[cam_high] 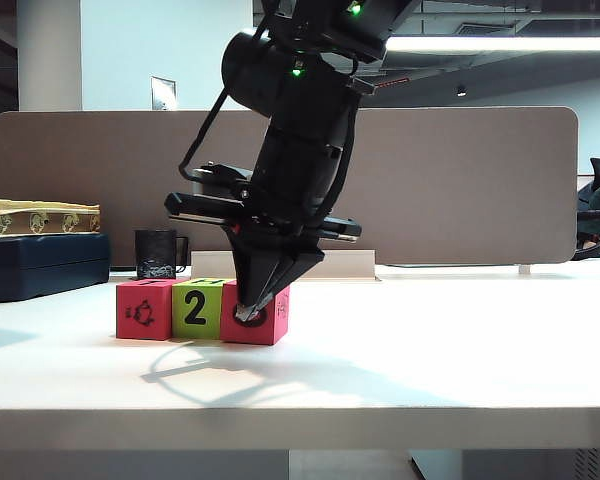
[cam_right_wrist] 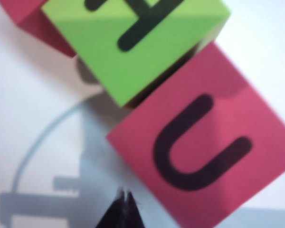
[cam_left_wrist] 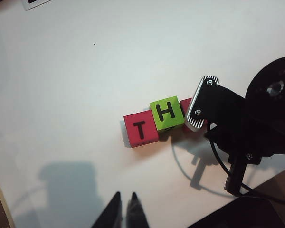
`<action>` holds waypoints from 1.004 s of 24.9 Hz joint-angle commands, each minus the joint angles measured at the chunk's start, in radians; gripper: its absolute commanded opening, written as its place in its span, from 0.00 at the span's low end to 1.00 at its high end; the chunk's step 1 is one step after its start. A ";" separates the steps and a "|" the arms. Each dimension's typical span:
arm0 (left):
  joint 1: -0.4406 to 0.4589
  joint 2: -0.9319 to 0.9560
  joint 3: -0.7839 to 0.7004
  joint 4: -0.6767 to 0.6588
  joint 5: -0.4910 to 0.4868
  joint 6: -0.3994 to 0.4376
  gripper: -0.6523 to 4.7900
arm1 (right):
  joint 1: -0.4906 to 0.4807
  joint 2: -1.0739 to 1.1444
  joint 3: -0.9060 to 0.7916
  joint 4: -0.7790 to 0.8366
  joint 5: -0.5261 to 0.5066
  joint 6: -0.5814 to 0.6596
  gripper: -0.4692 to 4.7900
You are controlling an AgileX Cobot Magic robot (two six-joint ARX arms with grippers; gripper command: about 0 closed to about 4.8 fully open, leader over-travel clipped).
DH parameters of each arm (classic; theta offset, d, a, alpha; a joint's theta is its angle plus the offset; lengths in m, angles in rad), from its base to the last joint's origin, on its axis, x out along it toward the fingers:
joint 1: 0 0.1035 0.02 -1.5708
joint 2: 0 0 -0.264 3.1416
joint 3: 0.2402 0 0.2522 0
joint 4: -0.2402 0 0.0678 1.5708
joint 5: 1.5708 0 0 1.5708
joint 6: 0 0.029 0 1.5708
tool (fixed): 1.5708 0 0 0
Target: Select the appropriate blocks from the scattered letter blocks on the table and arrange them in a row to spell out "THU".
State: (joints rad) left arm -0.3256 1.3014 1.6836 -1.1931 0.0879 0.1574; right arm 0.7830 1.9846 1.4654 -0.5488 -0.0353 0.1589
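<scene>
Three blocks stand in a row on the white table. From the front they are a red one with a small figure, a green one with "2" and a red one. Their tops read T, H and U. My right gripper is shut and empty. It points down at the table close by the U block's front side, and its fingers leave that block's top clear. My left gripper hovers shut and empty, well clear of the row.
A black mug stands behind the blocks. A dark blue box carrying a yellowish tray sits at the back left. A beige divider panel closes off the back. The table's thick front edge runs across the foreground.
</scene>
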 commanded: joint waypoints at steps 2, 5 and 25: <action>0.000 -0.004 0.002 0.005 0.006 0.000 0.15 | 0.000 0.000 0.004 0.044 0.016 -0.003 0.09; 0.000 -0.004 0.002 0.005 0.006 0.000 0.15 | -0.005 0.000 0.004 0.062 0.018 -0.003 0.09; 0.000 -0.003 0.002 0.021 0.005 0.000 0.15 | -0.007 0.001 0.004 -0.046 -0.034 -0.003 0.09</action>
State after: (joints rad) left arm -0.3256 1.3014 1.6836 -1.1915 0.0883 0.1574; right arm 0.7727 2.0090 1.4658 -0.5983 -0.0650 0.1589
